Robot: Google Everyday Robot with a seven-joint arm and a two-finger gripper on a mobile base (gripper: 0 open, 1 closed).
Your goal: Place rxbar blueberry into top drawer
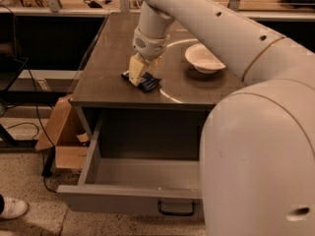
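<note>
The rxbar blueberry [146, 82], a small dark blue bar, lies flat on the dark cabinet top [110, 68] near its front edge. My gripper [138, 71] comes down from above on the white arm, and its pale fingers [136, 68] rest on the bar's left half. The top drawer [125, 199] stands pulled out below the top, grey and empty inside, with its dark pull handle [175, 211] at the front. My arm's large white body hides the drawer's right part.
A white bowl [204, 59] sits on the cabinet top to the right of the bar. A cardboard box [61, 134] leans on the floor left of the drawer, with cables beside it. A shoe [11, 208] shows at bottom left.
</note>
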